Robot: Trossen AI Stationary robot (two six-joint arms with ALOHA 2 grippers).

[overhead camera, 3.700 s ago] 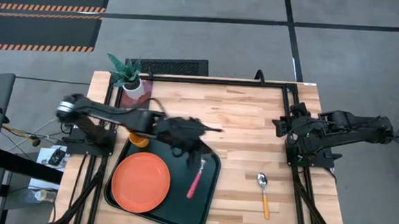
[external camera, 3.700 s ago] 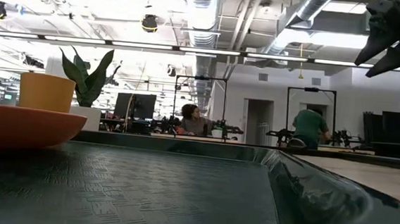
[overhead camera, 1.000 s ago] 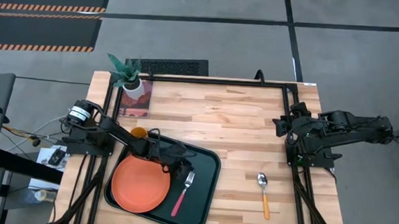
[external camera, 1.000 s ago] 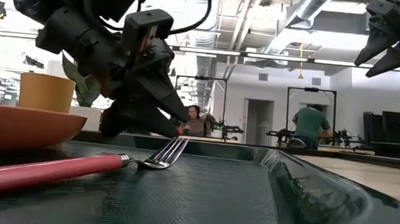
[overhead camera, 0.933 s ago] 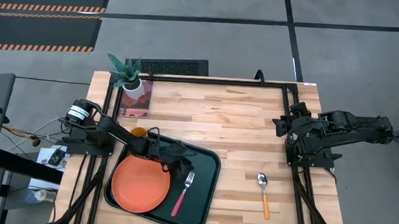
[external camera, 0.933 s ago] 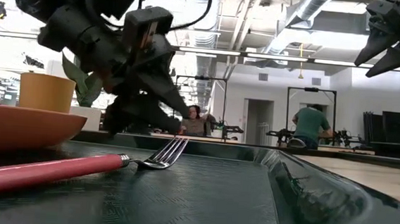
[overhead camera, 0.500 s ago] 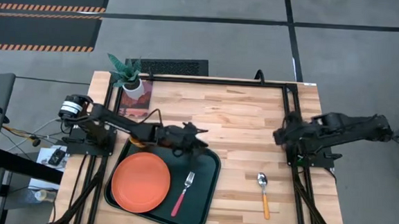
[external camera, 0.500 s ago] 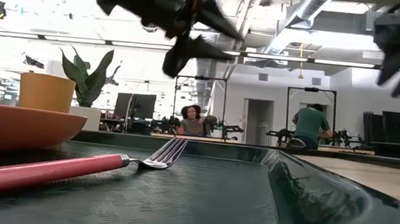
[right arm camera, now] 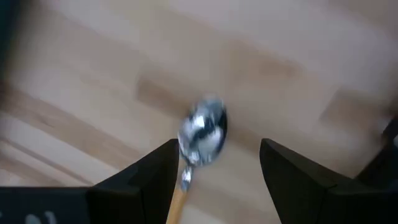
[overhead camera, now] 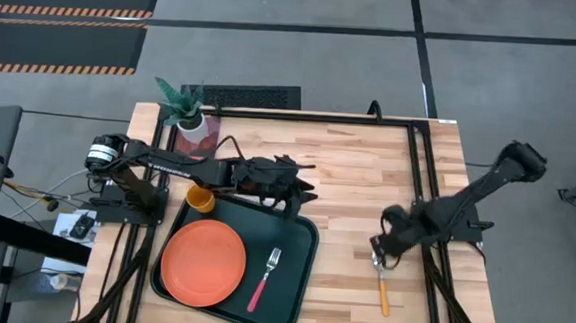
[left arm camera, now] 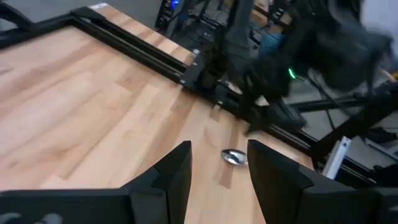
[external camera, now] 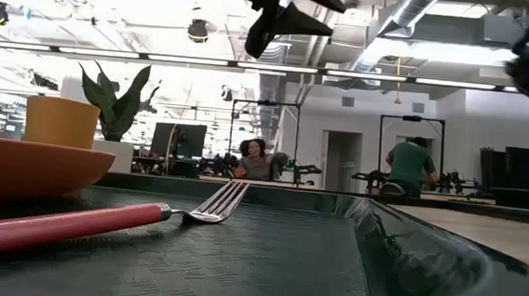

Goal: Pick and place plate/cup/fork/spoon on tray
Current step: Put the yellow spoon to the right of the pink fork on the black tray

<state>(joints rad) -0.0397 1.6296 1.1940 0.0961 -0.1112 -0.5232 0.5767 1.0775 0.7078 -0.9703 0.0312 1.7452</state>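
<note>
The dark green tray point(overhead camera: 296, 282) lies at the table's near left. On it lie the orange-red plate point(overhead camera: 202, 261) and the pink-handled fork point(overhead camera: 264, 278), also in the low view point(external camera: 82, 224). The orange-yellow cup point(overhead camera: 201, 198) stands at the tray's far left corner. The spoon point(overhead camera: 383, 288) lies on the bare wood at the right. My left gripper point(overhead camera: 301, 189) is open and empty, raised over the tray's far edge. My right gripper point(overhead camera: 381, 249) is open just above the spoon's bowl point(right arm camera: 202, 134), one finger on either side of it, without touching it.
A white pot with a green plant point(overhead camera: 192, 124) stands at the far left corner, with a reddish flat thing point(overhead camera: 197, 148) beside it. Bare wood lies between the tray and the spoon. People show in the room beyond the table point(external camera: 411, 168).
My left gripper has risen from beside the fork's tines and gone toward the table's far edge and right. The fork stays flat on the tray. My right arm has swung from the table's right edge down toward the spoon's bowl.
</note>
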